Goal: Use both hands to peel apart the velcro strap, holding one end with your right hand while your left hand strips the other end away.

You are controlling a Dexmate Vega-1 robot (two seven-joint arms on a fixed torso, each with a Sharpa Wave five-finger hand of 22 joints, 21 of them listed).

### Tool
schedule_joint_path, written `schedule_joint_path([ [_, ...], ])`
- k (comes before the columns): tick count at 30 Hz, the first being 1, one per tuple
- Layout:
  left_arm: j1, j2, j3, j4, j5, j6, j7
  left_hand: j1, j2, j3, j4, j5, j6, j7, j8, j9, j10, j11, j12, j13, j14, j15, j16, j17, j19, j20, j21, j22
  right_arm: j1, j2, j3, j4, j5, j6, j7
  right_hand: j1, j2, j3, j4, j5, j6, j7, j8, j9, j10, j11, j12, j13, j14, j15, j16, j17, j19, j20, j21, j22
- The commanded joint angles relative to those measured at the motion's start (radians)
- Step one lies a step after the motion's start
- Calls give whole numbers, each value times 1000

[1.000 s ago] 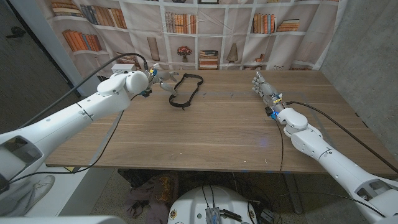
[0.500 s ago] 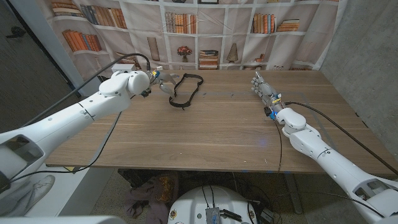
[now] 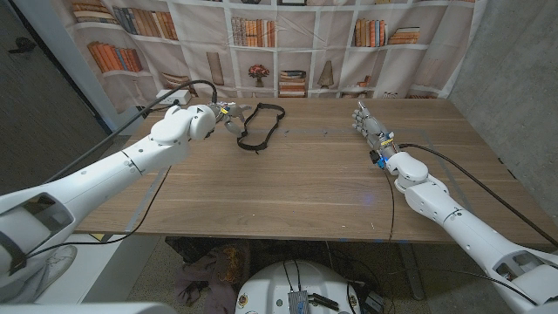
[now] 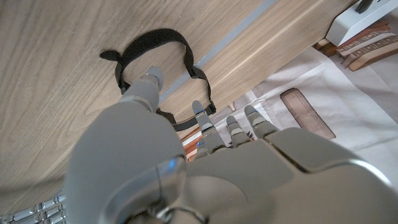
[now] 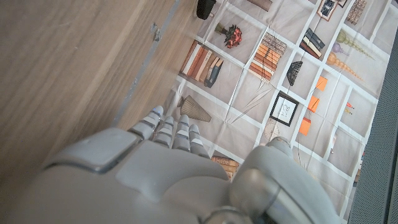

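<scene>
- Fingers (image 4: 205,124) of the left hand (image 3: 228,113) are spread and hold nothing; in the left wrist view they reach out over the velcro strap (image 3: 259,125), the thumb tip over the loop and the others above its far band, though I cannot tell whether any of them touch it.
- Right hand (image 3: 369,123) stands at the far right of the wooden table (image 3: 296,187), well apart from the strap, fingers straight, close together and empty.
- Black and closed into a limp, uneven loop, the strap lies flat near the table's far edge, just beside the left hand, with a small knotted-looking tail at its near end.
- It looks light, soft and floppy, so it will likely slide or bunch under a push and needs pinning first.
- Best holds are probably the tail end for one hand and the band next to the overlap for the other.
- No containers are in sight; the bookshelves behind are a printed backdrop (image 3: 288,35).
</scene>
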Motion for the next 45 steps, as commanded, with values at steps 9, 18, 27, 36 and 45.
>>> schedule_joint_path([
  [9,7,-57,-1,90,58,-54,-6,-25,-19,-30,12,3,-34,-50,55,-1,23,1,5,-2,60,-121,6,5,30,1,3,5,10,5,-2,18,2,-5,2,-1,10,-5,-1,-3,1,0,5,6,3,0,6,3,4,-2,6,4,4,4,3,2],
  [18,-3,-70,18,112,65,-101,-7,-33,-27,-40,16,8,34,-65,74,-3,27,1,0,-7,53,-119,-4,7,26,-2,-2,5,11,10,-4,29,-5,4,-5,-1,10,-5,-2,-3,-21,-2,-4,6,3,0,6,3,4,-3,6,4,4,3,3,2],
  [27,9,-74,19,127,64,-113,25,-30,-27,-49,18,27,89,-69,73,-6,-26,2,-30,-11,32,-118,-17,14,37,-12,-2,8,4,9,0,23,0,1,-12,-1,10,-6,-3,-3,-22,-2,-3,6,3,-1,6,3,5,-4,6,4,5,2,3,2],
  [36,19,-77,19,140,61,-108,35,-28,-27,-50,17,30,99,-68,74,-6,-29,2,-31,-10,36,-118,-15,16,42,-15,0,8,5,8,-2,23,-6,8,-9,-1,11,-6,-3,-4,-22,-2,-2,6,2,-1,5,3,4,-4,5,4,4,2,3,2],
  [45,39,-80,12,149,31,-94,53,-20,-29,-60,15,41,301,-79,151,6,20,1,-18,-7,56,-126,-10,16,54,-14,1,8,0,6,-2,13,-5,1,-14,-1,11,-6,-4,-4,-22,-2,-1,6,2,-2,5,3,3,-4,5,4,4,2,3,2],
])
